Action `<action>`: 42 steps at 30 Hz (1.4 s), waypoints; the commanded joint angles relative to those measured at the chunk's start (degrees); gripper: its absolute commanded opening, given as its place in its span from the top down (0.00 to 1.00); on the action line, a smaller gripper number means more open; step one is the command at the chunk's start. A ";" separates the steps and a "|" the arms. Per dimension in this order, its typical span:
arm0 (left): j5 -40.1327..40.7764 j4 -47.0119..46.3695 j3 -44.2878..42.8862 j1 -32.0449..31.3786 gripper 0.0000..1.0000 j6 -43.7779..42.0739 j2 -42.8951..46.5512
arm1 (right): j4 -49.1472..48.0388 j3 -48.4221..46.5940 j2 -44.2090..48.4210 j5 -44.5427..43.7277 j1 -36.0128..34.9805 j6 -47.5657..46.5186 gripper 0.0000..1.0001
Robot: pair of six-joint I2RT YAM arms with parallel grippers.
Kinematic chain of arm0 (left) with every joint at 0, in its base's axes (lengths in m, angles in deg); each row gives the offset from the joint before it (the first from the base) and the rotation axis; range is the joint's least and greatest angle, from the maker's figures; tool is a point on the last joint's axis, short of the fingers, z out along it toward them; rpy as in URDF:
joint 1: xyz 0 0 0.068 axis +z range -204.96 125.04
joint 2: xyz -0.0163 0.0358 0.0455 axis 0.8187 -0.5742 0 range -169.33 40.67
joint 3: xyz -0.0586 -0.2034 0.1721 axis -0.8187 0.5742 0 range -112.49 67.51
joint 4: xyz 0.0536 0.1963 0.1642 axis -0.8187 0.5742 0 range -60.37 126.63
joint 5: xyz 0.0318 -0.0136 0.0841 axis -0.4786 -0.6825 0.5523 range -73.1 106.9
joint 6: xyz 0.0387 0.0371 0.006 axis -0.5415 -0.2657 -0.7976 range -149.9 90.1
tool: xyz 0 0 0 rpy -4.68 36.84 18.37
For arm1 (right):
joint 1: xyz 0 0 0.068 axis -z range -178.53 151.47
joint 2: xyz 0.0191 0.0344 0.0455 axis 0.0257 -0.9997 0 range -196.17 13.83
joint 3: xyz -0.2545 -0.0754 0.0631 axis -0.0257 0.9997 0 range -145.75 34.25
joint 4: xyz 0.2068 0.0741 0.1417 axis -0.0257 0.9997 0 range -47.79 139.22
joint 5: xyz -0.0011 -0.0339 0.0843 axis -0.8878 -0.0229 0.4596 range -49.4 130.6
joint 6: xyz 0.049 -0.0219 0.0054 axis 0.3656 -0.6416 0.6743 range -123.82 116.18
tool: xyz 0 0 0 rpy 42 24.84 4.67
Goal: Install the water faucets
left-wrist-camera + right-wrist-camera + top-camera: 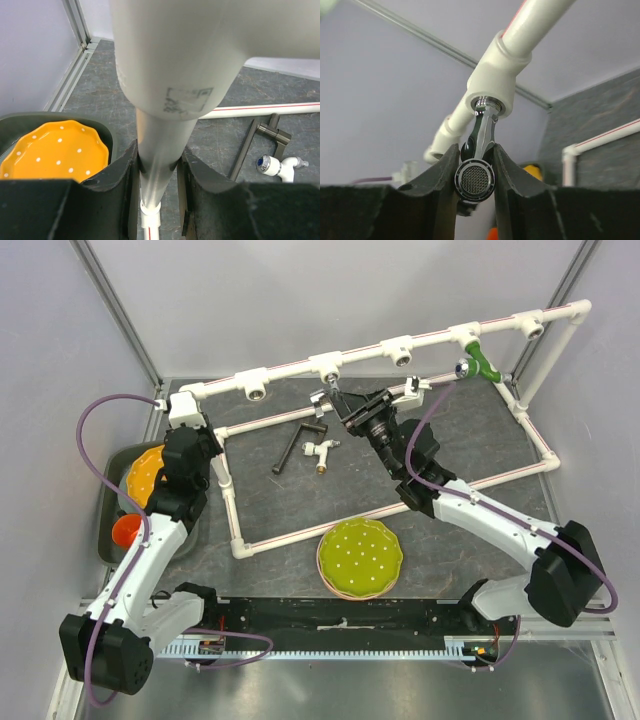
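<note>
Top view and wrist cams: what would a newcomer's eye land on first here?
The right gripper pinches the silver faucet, whose end sits at the mouth of a tee socket on the pipe frame. The left gripper is clamped on that frame near its left corner. The white faucet lies loose on the mat inside the frame.

Mirror-bright chrome metal faucet (481, 140), smooth white plastic pipe frame (492, 75), matt mottled grey tabletop (290, 505), glossy green plate (360, 558)
</note>
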 commanded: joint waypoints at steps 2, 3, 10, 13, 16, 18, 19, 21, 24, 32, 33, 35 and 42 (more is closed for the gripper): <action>-0.66 -1.79 -1.53 -0.25 0.98 5.70 1.41 | -23.55 5.13 -3.81 -1.03 2.49 38.89 1.00; -0.66 -1.79 -1.62 -0.25 0.98 5.70 1.41 | -24.99 5.23 -4.70 -1.03 2.49 40.94 1.00; -0.57 -1.79 -1.62 -0.25 0.98 5.70 1.49 | -30.89 6.28 -6.12 -2.43 2.41 43.70 0.53; -0.57 -1.79 -1.71 -0.16 0.98 5.70 1.32 | -31.15 7.25 -4.89 -2.09 2.67 40.97 0.23; -0.75 -1.79 -1.71 -0.25 0.98 5.79 1.41 | -31.24 8.04 -3.49 0.98 3.46 36.05 0.07; -0.84 -1.79 -1.62 -0.25 0.98 5.79 1.23 | -31.24 8.92 -2.69 2.13 3.81 35.08 0.02; -0.75 -1.79 -1.62 -0.16 0.98 5.79 1.23 | -30.72 9.70 -1.38 2.57 4.25 32.21 0.02; -0.92 -1.88 -1.53 -0.25 0.98 5.87 1.23 | -27.22 9.89 0.38 4.32 4.78 28.77 0.02; -1.10 -1.79 -1.62 -0.25 0.98 5.96 1.32 | -14.06 7.44 4.95 6.87 5.39 15.87 0.02; -1.19 -1.79 -1.62 -0.25 0.98 6.05 1.14 | 24.09 -10.31 11.73 7.32 3.46 -33.47 0.02; -1.28 -1.79 -1.71 -0.16 0.98 6.05 1.14 | 26.91 -11.98 11.64 7.06 2.94 -38.00 0.02; -1.10 -1.79 -1.71 -0.16 0.98 6.05 1.23 | 33.59 -15.42 11.37 7.75 1.27 -47.40 0.02; -1.10 -1.70 -1.62 -0.25 0.98 6.05 1.32 | 48.64 -23.15 7.08 -10.39 -10.40 -83.36 0.02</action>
